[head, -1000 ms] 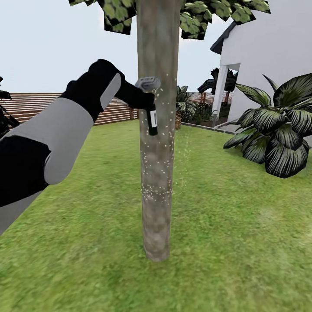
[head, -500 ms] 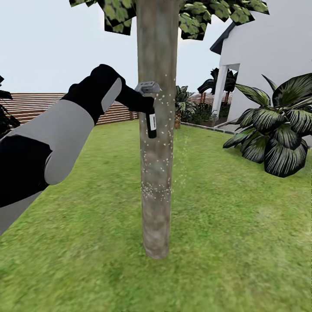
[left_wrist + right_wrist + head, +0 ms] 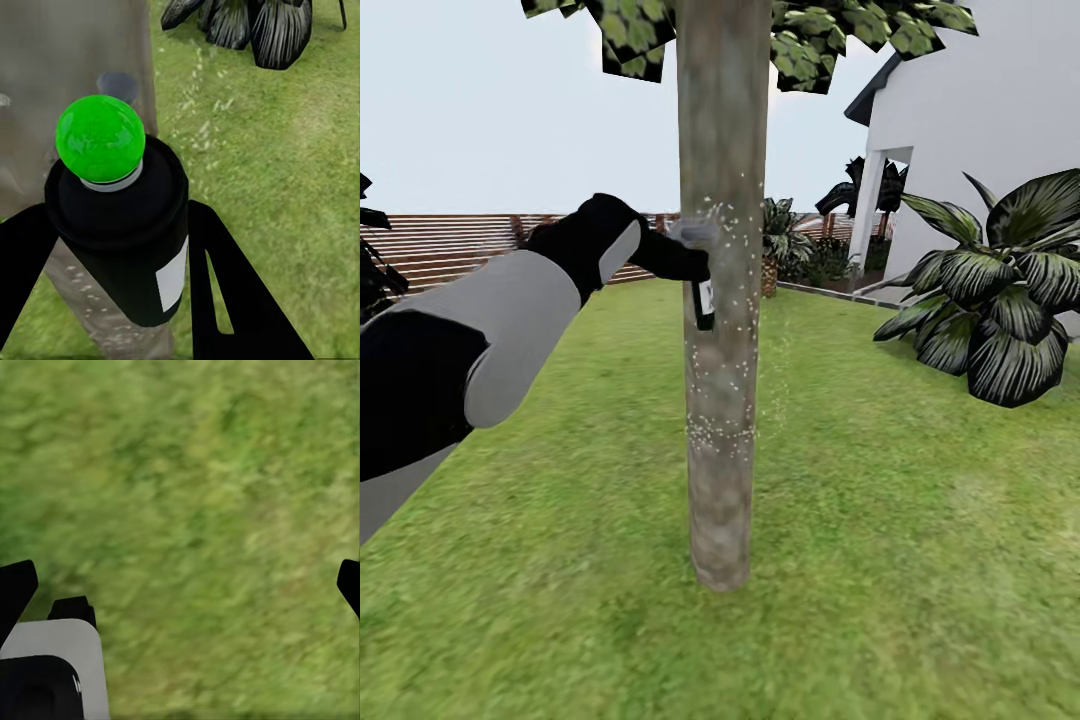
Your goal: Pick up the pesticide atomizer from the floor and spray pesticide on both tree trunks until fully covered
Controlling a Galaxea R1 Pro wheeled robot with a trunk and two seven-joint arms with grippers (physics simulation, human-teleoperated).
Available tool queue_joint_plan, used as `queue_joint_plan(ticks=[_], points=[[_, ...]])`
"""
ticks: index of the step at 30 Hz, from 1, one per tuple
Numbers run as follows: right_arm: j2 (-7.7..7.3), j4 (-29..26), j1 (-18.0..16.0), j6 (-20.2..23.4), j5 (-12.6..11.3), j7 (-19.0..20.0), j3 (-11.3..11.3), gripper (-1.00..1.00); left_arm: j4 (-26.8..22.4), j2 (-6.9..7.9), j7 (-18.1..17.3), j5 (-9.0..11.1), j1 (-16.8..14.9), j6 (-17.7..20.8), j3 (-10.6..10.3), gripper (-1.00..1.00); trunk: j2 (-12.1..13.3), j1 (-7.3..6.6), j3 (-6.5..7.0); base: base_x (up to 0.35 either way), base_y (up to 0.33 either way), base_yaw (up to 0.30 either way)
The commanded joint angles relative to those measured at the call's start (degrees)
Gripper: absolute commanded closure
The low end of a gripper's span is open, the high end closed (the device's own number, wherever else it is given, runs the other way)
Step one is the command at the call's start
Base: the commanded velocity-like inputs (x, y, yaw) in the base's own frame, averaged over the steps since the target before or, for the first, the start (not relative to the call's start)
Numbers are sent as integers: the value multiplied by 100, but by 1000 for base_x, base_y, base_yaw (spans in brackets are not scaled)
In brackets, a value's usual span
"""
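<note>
A thick grey-brown tree trunk (image 3: 720,400) rises straight ahead of me from the grass, with light-green leaves at the top edge. My left gripper (image 3: 695,245) is shut on the pesticide atomizer (image 3: 703,305), a small black bottle with a white label, held right against the trunk's left side. White specks (image 3: 720,432) dot the bark around and below it. In the left wrist view the atomizer (image 3: 120,240) sits between the dark fingers (image 3: 225,277), its round top (image 3: 100,139) showing green, the trunk (image 3: 67,75) close behind. My right gripper (image 3: 180,585) is open over grass.
A white house (image 3: 1000,100) stands at the right with a large palm-like plant (image 3: 1000,310) before it. A brown slat fence (image 3: 440,245) runs along the back left. Lawn (image 3: 910,520) surrounds the trunk on all sides.
My left arm has dropped lower along the trunk, carrying the atomizer down with it. More white specks show near the gripper.
</note>
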Motion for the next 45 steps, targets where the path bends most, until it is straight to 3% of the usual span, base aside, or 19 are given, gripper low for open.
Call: queue_joint_plan(ticks=[1, 5, 8, 21, 24, 28, 32, 38, 45], points=[[0, 0, 0, 0, 0, 0, 0, -100, 183, -1, 13, 28, -1, -111, 24, 100, -1, 0, 1, -1, 0, 0], [0, -2, 0, 0, 0, 0, 0, -100, 721, -1, 78, 22, 20, -392, 31, 100, -1, 0, 1, 0, 0, 0], [0, -1, 0, -2, 0, 0, 0, -100, 817, -1, 142, 18, 235, -730, 32, 100, -1, 0, 1, 0, 0, 0], [0, 0, 0, 0, 0, 0, 1, -100, 842, -26, 164, 18, 818, -952, 15, 100, -1, 0, 1, 0, 0, 0], [0, 0, 0, 0, 0, 0, 4, -100, 840, -27, 159, 19, 1026, -1239, 15, 100, -1, 0, 1, 0, 0, 0], [0, 0, 0, 0, 0, 0, 3, -100, 846, -27, 155, 21, 1060, -1591, 16, 100, -1, 0, 1, -131, 30, 0], [0, 0, 0, 0, 0, 0, 3, -100, 847, -27, 155, 21, 1121, -1643, 22, 100, -1, 0, 1, -141, 6, 0], [0, 0, 0, 0, 0, 0, 8, -100, 847, -22, 155, 14, 1497, -1960, 23, 100, -1, 0, 1, -16, 0, 0], [6, 0, 0, 0, 0, 0, 9, -100, 847, -18, 163, 13, 1755, -2017, 32, 100, -1, 0, 1, 0, 0, 0]])
